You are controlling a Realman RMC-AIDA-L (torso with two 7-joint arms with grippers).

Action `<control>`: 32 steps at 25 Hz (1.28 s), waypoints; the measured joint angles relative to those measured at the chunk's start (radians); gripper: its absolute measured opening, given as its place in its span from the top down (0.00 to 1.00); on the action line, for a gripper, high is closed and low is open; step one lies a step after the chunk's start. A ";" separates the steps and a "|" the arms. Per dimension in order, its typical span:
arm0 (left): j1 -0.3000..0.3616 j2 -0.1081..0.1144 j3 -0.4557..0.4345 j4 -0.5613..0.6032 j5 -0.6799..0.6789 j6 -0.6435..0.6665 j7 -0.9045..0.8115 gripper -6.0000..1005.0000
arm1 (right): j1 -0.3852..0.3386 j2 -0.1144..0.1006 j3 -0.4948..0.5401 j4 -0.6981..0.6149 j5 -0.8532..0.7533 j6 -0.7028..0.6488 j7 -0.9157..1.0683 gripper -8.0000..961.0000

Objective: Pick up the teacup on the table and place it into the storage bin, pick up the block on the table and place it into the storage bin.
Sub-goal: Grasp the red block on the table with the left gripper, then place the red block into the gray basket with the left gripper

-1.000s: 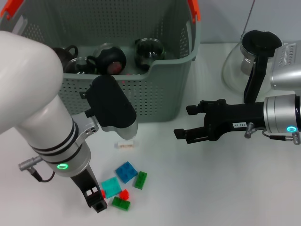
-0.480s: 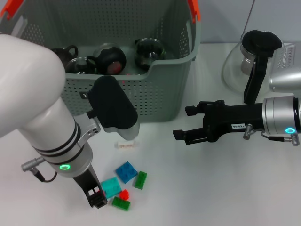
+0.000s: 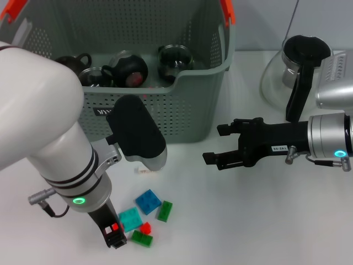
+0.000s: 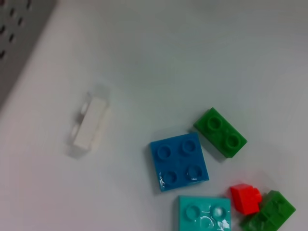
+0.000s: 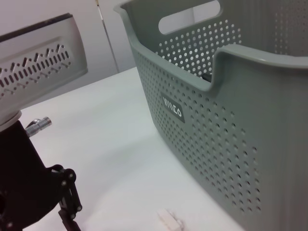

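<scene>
Red block sits between the closing left fingers; right fingers spread apart.

Grey-green plastic, pierced with a regular pattern of small round holes, is being shown by the storage bin; orange handle clips and a small black label with white lettering are being displayed on it. Dark, glossy teacups are being seen inside. On the white table, a blue block, a turquoise block, green blocks, a red block and a white block are being presented. A black handle is being shown on the clear glass carafe.
</scene>
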 joint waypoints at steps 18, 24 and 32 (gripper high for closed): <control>0.006 0.000 0.018 0.053 0.043 -0.012 -0.009 0.83 | 0.000 0.000 0.001 -0.003 -0.002 -0.004 -0.002 0.01; 0.049 0.000 -0.120 0.284 -0.036 0.124 -0.008 0.83 | -0.004 -0.001 0.002 -0.004 -0.004 -0.006 -0.002 0.02; -0.014 0.010 -0.550 0.504 -0.489 0.130 0.090 0.83 | -0.006 -0.003 -0.002 -0.007 -0.005 -0.011 -0.002 0.02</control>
